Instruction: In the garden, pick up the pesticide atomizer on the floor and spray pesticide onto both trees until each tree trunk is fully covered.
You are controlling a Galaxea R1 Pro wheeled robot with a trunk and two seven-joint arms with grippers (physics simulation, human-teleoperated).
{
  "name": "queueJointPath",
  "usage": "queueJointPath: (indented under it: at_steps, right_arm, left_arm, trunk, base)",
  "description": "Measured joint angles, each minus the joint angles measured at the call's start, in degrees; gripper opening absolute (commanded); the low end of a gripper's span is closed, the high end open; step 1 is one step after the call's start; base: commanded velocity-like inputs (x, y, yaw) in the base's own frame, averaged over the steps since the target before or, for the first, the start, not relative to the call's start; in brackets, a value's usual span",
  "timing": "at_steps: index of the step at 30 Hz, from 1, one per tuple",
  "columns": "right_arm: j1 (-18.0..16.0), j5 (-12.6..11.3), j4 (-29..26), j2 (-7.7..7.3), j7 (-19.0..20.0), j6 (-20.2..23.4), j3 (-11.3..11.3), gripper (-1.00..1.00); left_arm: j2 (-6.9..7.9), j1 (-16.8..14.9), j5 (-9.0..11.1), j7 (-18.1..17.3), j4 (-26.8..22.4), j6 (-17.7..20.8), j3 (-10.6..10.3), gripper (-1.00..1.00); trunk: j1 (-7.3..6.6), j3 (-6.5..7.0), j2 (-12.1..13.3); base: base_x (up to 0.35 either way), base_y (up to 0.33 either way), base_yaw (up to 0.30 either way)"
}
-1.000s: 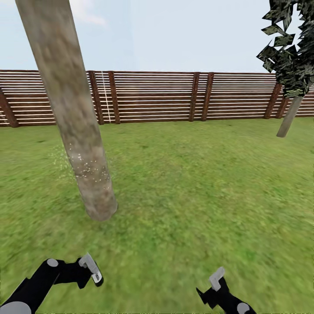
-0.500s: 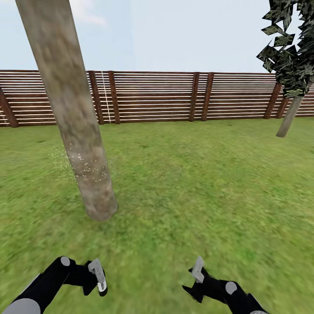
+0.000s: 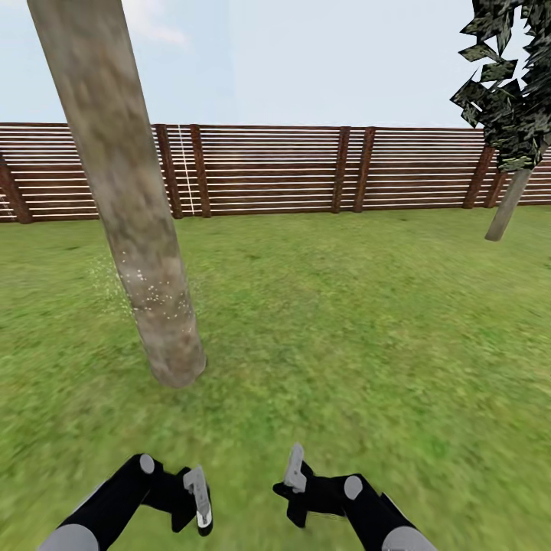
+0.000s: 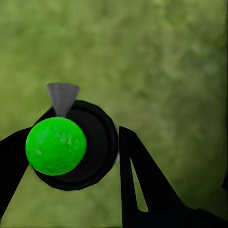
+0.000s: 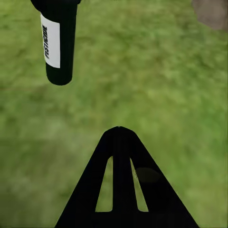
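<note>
The pesticide atomizer [image 4: 56, 146] is a black bottle with a green ball top and a grey nozzle. My left gripper [image 4: 76, 130] is shut on it, one black finger on each side. In the head view, my left gripper [image 3: 191, 497] hangs low over the grass, and the atomizer [image 3: 199, 497] points down. The atomizer's white label [image 5: 52, 40] faces my right gripper [image 5: 118, 128], which is shut and holds nothing. My right gripper [image 3: 295, 478] sits a short way right of the left one. The near tree trunk [image 3: 130, 214] stands ahead on the left, its lower part dotted with white specks [image 3: 157, 295].
A second tree [image 3: 506, 210] with dark leaves stands far off on the right. A brown slatted fence [image 3: 268, 168] closes the back of the lawn [image 3: 344, 321]. The near trunk's base [image 5: 211, 12] appears in the right wrist view.
Both arms have swung inward. The left gripper with the atomizer has moved right and the right gripper has moved left, so they now sit close together. The trees have not moved.
</note>
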Motion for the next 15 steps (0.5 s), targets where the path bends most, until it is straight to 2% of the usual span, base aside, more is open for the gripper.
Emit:
queueJointPath:
  at_steps: [4, 10, 15]
  right_arm:
    - [-0.43, -0.07, 0.08, 0.0, 0.48, -0.01, 0.07, -1.0]
    - [-0.65, -0.08, 0.09, 0.0, 0.68, -0.08, 0.19, -1.0]
    - [-1.04, -0.07, 0.0, 0.0, 3.93, -0.09, 0.19, -1.0]
  left_arm:
    - [-1.11, 0.04, 0.0, 0.01, 0.0, -0.23, -1.45, -1.0]
    - [-1.87, 0.01, 0.09, 0.01, -0.55, -0.41, -1.65, -1.0]
    - [-2.93, 0.01, 0.05, 0.01, -0.65, -0.96, -1.77, -1.0]
  trunk:
    - [0.0, 0.0, 0.0]
    - [0.0, 0.0, 0.0]
    - [0.0, 0.0, 0.0]
  base:
    - [0.0, 0.0, 0.0]
    - [0.0, 0.0, 0.0]
    - [0.0, 0.0, 0.0]
